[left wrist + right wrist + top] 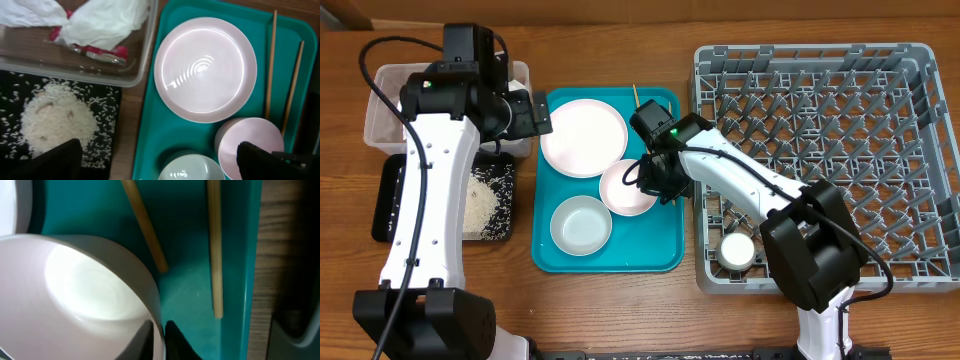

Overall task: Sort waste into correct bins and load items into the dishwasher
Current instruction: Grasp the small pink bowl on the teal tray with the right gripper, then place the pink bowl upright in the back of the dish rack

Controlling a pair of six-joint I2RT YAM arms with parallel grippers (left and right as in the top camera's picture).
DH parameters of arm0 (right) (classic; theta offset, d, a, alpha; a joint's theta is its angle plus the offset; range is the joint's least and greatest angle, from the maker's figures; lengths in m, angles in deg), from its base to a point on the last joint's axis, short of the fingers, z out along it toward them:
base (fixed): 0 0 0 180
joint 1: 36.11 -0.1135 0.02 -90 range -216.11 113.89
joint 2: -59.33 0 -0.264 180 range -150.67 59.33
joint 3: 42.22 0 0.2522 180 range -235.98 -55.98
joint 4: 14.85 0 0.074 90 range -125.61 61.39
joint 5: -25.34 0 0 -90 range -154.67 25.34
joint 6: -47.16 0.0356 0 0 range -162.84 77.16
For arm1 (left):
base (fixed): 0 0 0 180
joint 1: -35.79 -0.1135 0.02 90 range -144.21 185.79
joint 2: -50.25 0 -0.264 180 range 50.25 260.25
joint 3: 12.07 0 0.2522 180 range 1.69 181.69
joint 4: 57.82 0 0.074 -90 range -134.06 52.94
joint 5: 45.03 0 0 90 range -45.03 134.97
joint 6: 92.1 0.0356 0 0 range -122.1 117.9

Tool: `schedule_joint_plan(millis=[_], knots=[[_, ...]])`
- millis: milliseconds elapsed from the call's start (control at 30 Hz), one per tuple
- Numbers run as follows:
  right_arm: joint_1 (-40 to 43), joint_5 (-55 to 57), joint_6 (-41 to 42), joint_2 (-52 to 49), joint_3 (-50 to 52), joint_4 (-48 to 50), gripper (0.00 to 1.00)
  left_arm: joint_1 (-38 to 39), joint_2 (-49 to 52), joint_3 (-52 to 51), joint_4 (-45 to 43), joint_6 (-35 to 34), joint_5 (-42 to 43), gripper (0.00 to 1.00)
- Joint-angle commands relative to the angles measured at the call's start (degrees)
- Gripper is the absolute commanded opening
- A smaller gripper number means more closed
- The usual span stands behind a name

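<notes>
The right claw [159, 332] stood narrow astride the rim of the pale pink bowl [85, 280], one finger inside the wall and one outside. Whether it already pinched could not be told. The bowl, on the teal tray [660, 255], spread to the claw's inner side. The chopsticks [214, 245] ran lengthwise just past its outer finger, and the dish rack [810, 52] lay further that way. The left claw [160, 167] hung wide, empty, well apart.
</notes>
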Motion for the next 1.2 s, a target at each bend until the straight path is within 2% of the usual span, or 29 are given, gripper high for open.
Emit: schedule_joint_plan(millis=[0, 267, 367, 533, 700, 800, 933, 1000, 1033, 1067, 1133, 1167], knots=[[0.15, -0.31, -0.07, -0.50, 0.09, 0.31, 0.04, -0.17, -0.76, 6.38, 2.49, 2.21, -4.96, 1.00], [0.15, -0.33, -0.11, -0.48, 0.00, 0.15, 0.04, -0.15, -0.76, 17.20, 8.55, 10.45, -5.97, 1.00], [0.15, -0.33, -0.11, -0.48, -0.11, 0.13, 0.04, -0.15, -0.76, 20.52, 9.53, 10.38, -5.95, 1.00], [0.15, 0.11, -0.81, 0.11, -2.21, -1.90, 0.04, -0.15, -0.72, 20.33, 9.42, 10.36, -5.92, 1.00], [0.15, 6.51, -1.53, 6.69, -2.43, -4.44, 0.04, -0.15, -0.72, 20.33, 9.42, 10.36, -5.92, 1.00], [0.15, 14.99, -1.38, 13.84, -2.43, -6.03, 0.04, -0.15, -0.72, 20.33, 9.42, 10.36, -5.92, 1.00], [0.15, 39.50, -1.38, 22.64, -2.47, -6.08, 0.04, -0.15, -0.72, 20.33, 9.42, 10.36, -5.92, 1.00], [0.15, 49.42, -1.38, 23.91, -2.47, -6.08, 0.04, -0.15, -0.72, 20.33, 9.42, 10.36, -5.92, 1.00], [0.15, 61.24, -1.40, 24.26, -2.47, -5.99, 0.04, -0.15, -0.72, 20.33, 9.42, 10.36, -5.92, 1.00], [0.15, 67.84, -1.40, 24.17, -2.40, -5.68, 0.04, -0.15, -0.72, 20.33, 9.40, 10.36, -5.92, 1.00], [0.61, 77.05, -1.49, 23.63, -2.08, -3.72, 0.04, -0.15, -0.72, 20.33, 9.40, 10.36, -5.92, 1.00], [1.60, 81.09, -4.04, 22.77, -2.08, -0.59, 0.04, -0.15, -0.72, 20.33, 9.40, 10.36, -5.92, 1.00]])
